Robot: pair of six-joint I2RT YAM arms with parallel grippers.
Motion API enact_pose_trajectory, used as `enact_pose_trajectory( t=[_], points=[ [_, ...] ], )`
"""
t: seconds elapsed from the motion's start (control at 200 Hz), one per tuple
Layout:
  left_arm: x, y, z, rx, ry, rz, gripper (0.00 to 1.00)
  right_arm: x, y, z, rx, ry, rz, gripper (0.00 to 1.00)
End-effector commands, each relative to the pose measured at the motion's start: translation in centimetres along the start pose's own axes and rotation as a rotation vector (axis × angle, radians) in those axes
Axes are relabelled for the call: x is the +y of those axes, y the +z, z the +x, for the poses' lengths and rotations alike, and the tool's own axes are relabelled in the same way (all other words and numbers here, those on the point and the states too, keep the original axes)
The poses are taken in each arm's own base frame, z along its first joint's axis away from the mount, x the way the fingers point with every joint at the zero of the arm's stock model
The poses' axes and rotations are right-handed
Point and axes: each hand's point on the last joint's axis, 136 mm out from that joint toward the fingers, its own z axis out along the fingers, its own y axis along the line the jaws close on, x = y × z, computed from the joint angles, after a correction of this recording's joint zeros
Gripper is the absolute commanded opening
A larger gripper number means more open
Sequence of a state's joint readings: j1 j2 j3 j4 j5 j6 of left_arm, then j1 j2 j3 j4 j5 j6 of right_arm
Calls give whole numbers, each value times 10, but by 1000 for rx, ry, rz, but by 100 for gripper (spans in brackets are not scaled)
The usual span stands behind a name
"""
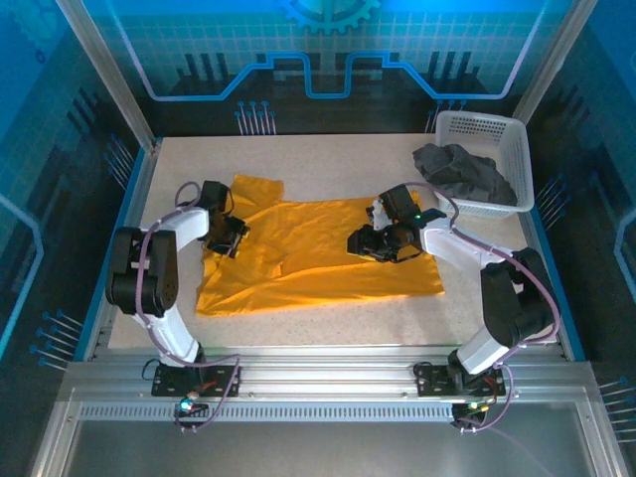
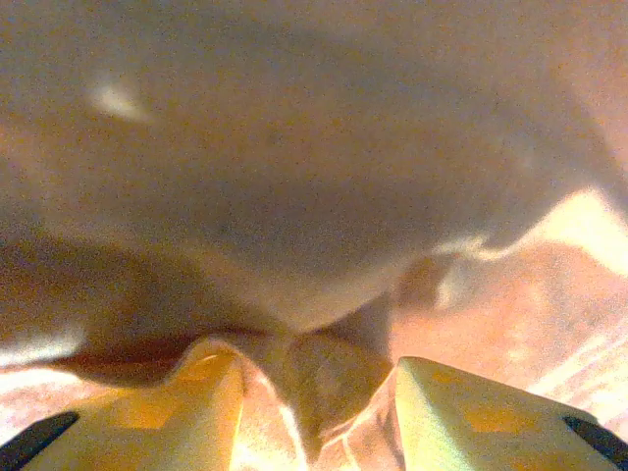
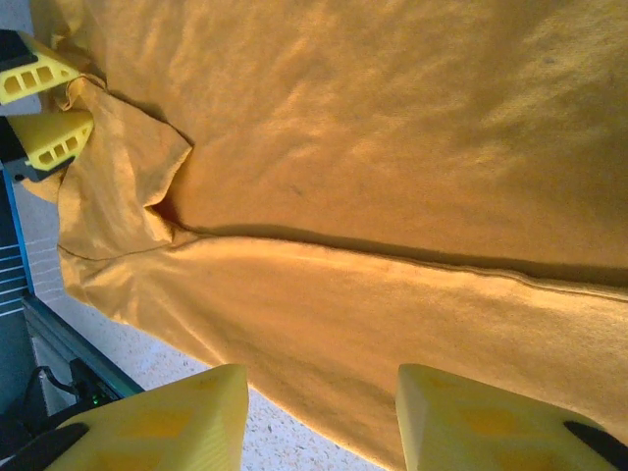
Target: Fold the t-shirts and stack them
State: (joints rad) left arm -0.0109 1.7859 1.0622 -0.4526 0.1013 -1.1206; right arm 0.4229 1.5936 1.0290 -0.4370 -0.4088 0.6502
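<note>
The orange-yellow t-shirt (image 1: 318, 253) lies spread across the middle of the table, with a sleeve pointing to the far left. My left gripper (image 1: 235, 238) is at its left edge, open, with a raised fold of the fabric (image 2: 329, 378) standing between the fingers (image 2: 211, 402). My right gripper (image 1: 370, 244) hovers open over the shirt's right half, with nothing between its fingers (image 3: 461, 412). Under it runs a long crease in the shirt (image 3: 392, 250). The left gripper (image 3: 44, 103) also appears at the top left of the right wrist view. The dark grey t-shirt (image 1: 462, 171) lies crumpled in the basket.
The white lattice basket (image 1: 517, 149) stands at the back right corner. Bare speckled table (image 1: 328, 159) shows behind the shirt and in a strip in front of it. Metal rails and blue frame edges (image 1: 129, 214) bound the table's sides.
</note>
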Motion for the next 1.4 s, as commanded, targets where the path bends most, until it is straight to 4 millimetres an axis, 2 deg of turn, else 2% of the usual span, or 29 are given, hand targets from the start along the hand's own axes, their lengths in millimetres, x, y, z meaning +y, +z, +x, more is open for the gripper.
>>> enact_pose_trajectory(
  t=[0.0, 0.215, 0.29, 0.355, 0.455, 0.54, 0.605, 0.67, 0.81, 0.925, 1.05, 1.165, 1.241, 1.396],
  points=[
    [-10, -2, -25, -51, -31, 15, 43, 6, -1, -1, 11, -8, -7, 45],
    [-4, -10, -44, -82, -6, -8, 42, -2, -5, -1, 5, 3, 13, 45],
    [-1, -21, -47, -101, 16, -12, 42, -3, -7, 1, 5, -5, 23, 44],
    [5, -38, -48, -135, 42, -21, 42, -5, -10, 3, 8, -13, 33, 44],
    [27, -61, -47, -187, 60, -53, 46, -9, -11, 10, 18, -18, 38, 44],
    [55, -68, -48, -197, 54, -97, 49, -13, -11, 16, 27, -14, 38, 44],
    [74, -65, -51, -184, 35, -122, 50, -13, -9, 20, 34, -13, 28, 44],
    [85, -59, -54, -161, 17, -113, 51, -12, -7, 22, 48, -13, 9, 44],
    [83, -38, -61, -114, 54, -75, 50, -3, -3, 28, 88, -35, -37, 44],
    [77, -24, -69, -109, 101, -59, 48, -5, -2, 33, 108, -35, -29, 44],
    [71, -11, -73, -101, 125, -40, 40, -10, -2, 37, 113, -21, -18, 44],
    [77, -7, -82, -117, 137, -96, 14, -13, 0, 39, 115, -3, -5, 44],
    [75, -12, -92, -151, 138, -98, 3, -17, 0, 41, 120, 7, 12, 43],
    [57, -21, -114, -200, 141, -59, 0, -28, 4, 48, 152, 25, 60, 42]
  ],
)
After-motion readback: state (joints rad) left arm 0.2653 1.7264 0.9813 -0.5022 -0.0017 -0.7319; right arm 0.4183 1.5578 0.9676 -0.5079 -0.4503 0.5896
